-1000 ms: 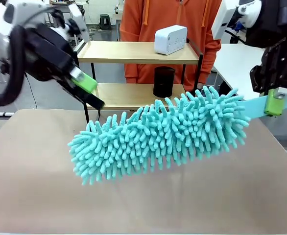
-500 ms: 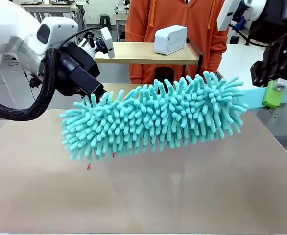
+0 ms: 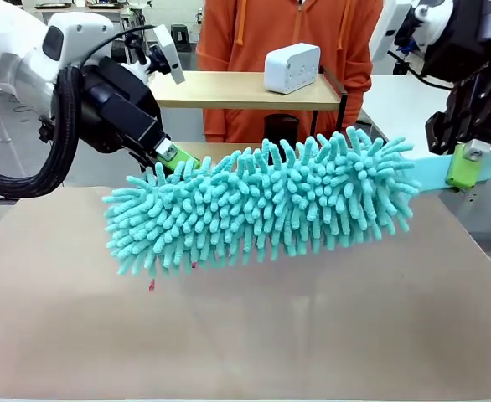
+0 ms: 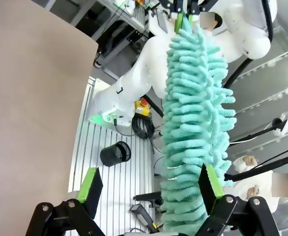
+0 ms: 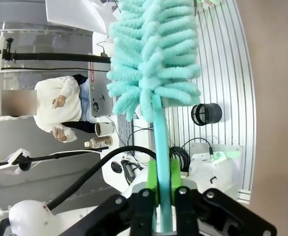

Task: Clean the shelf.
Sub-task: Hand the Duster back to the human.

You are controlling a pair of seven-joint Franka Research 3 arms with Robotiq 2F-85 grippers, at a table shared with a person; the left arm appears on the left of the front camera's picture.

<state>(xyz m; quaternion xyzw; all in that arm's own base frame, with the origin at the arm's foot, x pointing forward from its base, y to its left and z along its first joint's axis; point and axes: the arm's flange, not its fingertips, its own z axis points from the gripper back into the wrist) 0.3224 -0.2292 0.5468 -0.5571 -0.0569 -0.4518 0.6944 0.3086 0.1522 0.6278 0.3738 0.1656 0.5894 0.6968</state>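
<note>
The left gripper [image 3: 172, 156] sits at the left tip of the teal microfiber duster [image 3: 262, 205], which serves here as the landmark. In the left wrist view the gripper's [image 4: 149, 184] 2 green-padded fingers [image 4: 90, 184] stand spread wide; one pad lies against the side of the duster's [image 4: 195, 123] fluffy head, the other is well apart from it, so the gripper is released and clasps nothing.

The duster hangs in the air above the brown tabletop [image 3: 229, 335], nearly level, its left tip a little lower than its right end. Behind the duster stands the shelf [image 3: 245, 90], a 2-tier rack of light wooden boards in a thin black frame; its lower board is mostly hidden by the duster. On its top board, above the duster's middle, rests a white box-shaped device [image 3: 292, 67]. A person in an orange hoodie [image 3: 292, 25] stands behind the shelf.

At the duster's right end its flat teal handle [image 3: 480, 167] runs into the right gripper [image 3: 463, 163]. In the right wrist view the right gripper [image 5: 163, 184] is clenched on the handle [image 5: 159, 147], both green pads pressed flat against it.
</note>
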